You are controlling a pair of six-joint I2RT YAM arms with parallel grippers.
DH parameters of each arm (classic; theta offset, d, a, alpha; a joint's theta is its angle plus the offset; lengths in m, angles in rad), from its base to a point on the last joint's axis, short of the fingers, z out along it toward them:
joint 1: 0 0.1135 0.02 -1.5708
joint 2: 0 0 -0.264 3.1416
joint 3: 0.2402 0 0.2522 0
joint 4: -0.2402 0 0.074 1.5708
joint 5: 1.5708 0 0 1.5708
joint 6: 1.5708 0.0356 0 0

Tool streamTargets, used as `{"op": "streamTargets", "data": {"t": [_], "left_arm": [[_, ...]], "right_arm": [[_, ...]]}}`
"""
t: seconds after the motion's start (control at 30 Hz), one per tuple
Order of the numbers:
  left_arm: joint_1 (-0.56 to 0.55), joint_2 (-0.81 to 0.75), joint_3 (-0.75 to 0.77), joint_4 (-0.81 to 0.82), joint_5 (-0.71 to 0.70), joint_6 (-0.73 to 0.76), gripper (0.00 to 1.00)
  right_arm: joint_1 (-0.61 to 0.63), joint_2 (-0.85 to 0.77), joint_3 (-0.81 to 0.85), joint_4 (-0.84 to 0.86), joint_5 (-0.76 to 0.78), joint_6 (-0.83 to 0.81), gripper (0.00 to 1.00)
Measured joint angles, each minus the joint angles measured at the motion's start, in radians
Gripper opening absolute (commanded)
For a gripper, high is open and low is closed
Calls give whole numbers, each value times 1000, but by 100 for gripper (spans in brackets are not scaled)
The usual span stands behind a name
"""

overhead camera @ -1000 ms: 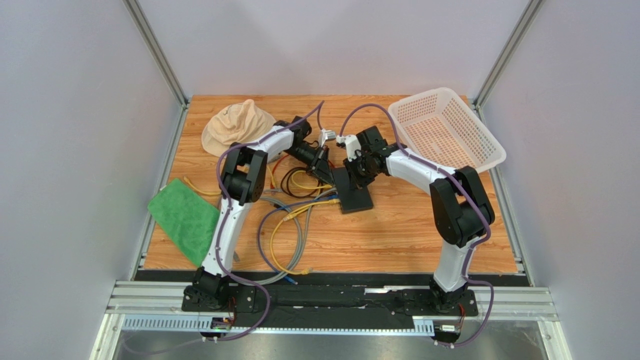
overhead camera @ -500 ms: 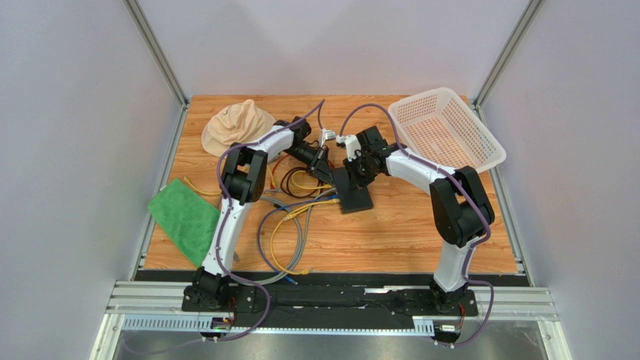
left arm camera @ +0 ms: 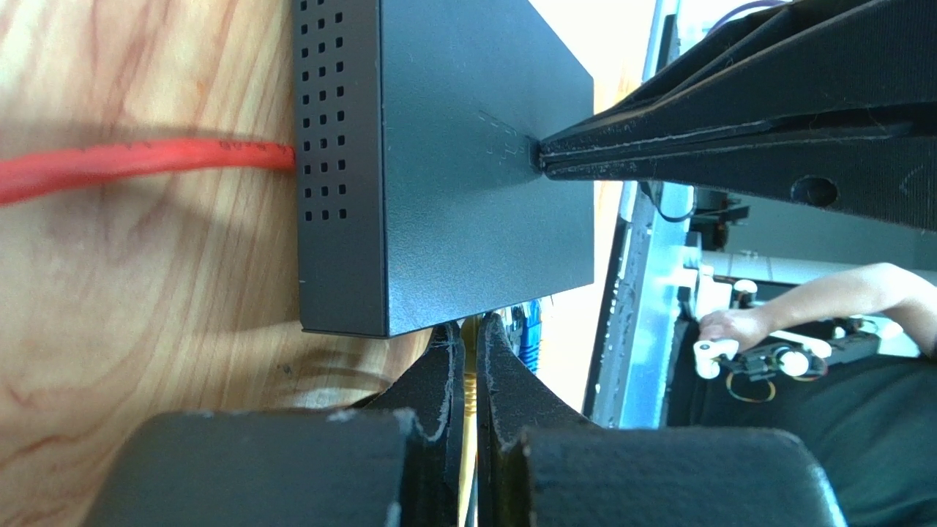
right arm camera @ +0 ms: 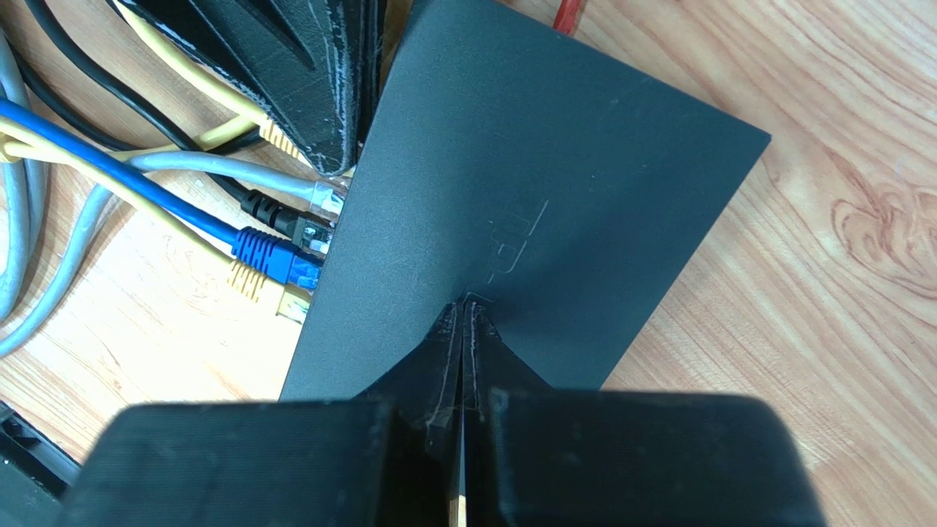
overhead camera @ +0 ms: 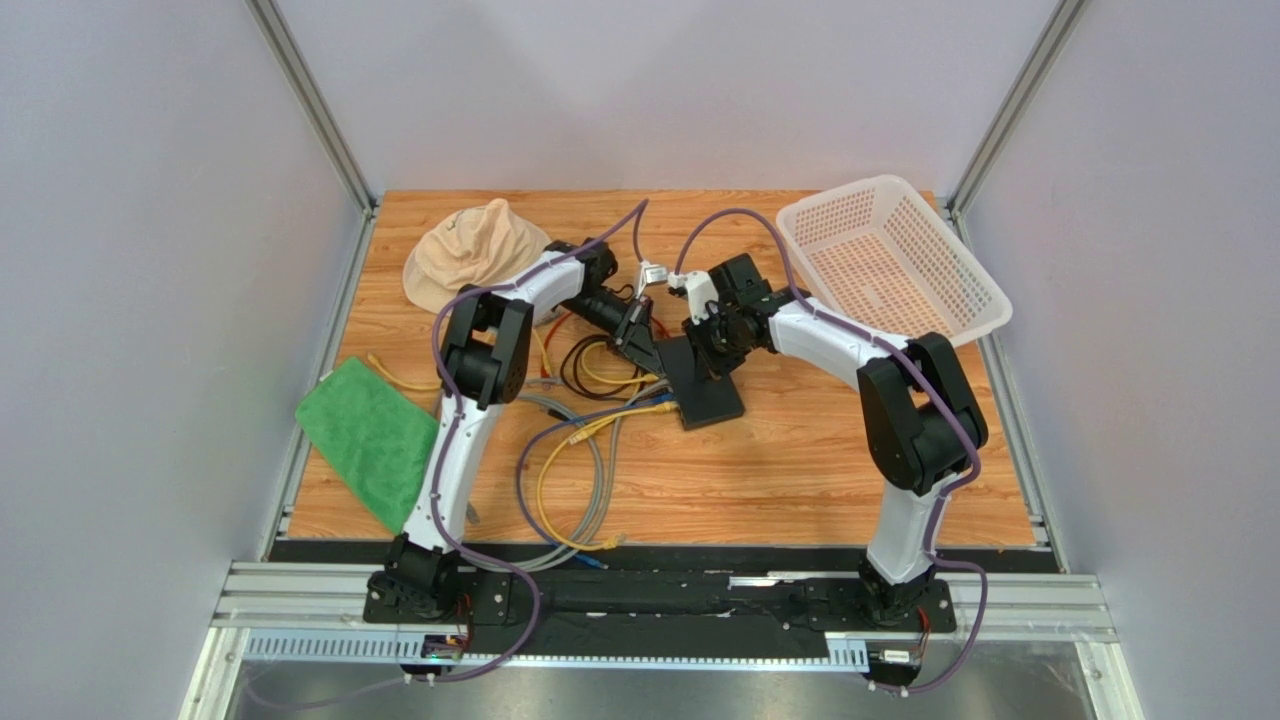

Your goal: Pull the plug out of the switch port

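Pinning the flat matte black rectangular switch (right arm camera: 572, 165) under our closed, empty right gripper (right arm camera: 464, 303), we see its port edge just ahead of our left gripper (left arm camera: 469, 325), pinched on a thin yellow cable (left arm camera: 471, 397), so the pull should run straight back along its axis.

This is a robotics lab test cell. A wood-grain surface (overhead camera: 781, 465) is boxed in by plain grey panels (overhead camera: 150, 225) on aluminium posts (overhead camera: 308, 105). The left arm (overhead camera: 451, 450) and right arm (overhead camera: 909, 428) are bolted to a slotted metal rail (overhead camera: 661, 600). Outside the cell, a person's hand (left arm camera: 728, 326) holds some small apparatus.
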Motion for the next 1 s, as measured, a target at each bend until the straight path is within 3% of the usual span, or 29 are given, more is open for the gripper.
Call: {"op": "streamTargets", "data": {"t": [0.2, 0.57, 0.83, 1.0], "left_arm": [[17, -1, -19, -28, 8, 0, 0], [44, -87, -111, -56, -129, -19, 0], [206, -220, 8, -40, -138, -51, 0], [314, -274, 97, -41, -286, -23, 0]], "right_arm": [[1, 0, 0, 1, 0, 0, 0], [1, 0, 0, 1, 2, 1, 0], [1, 1, 0, 1, 2, 1, 0], [2, 1, -2, 4, 2, 1, 0]]}}
